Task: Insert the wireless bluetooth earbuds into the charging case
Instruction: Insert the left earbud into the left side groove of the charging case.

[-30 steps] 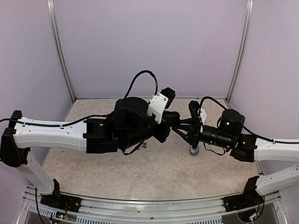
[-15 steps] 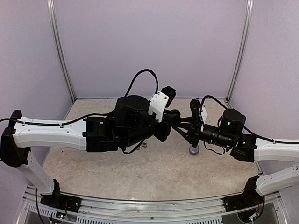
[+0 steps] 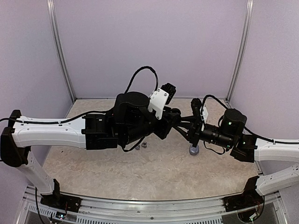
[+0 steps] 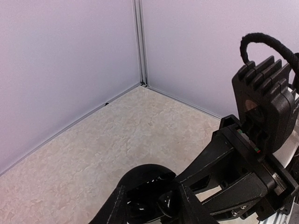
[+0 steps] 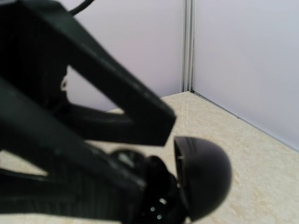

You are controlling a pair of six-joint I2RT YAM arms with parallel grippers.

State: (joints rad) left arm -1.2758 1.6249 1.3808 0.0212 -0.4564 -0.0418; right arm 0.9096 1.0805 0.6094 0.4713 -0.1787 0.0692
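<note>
A: Where is the charging case [image 5: 202, 179] sitting?
B: Lid open, it is hanging above the table [image 3: 159, 177], the right claw [image 3: 183, 125] pinching it tight; the left claw [image 4: 152, 191] is opening on either side of it.
A: And what is lying below?
B: Two silvery earbuds [image 3: 141, 145] are lying side by side on the table, at the case's seven o'clock.

From above and behind the arm bases, looks down and forward over the whole table [image 3: 154, 172], at a distance. From the left wrist, faces a wall corner across the charging case [image 4: 149, 184], close. From the right wrist, meets the same case, nearer and blurred, a wall corner behind.
</note>
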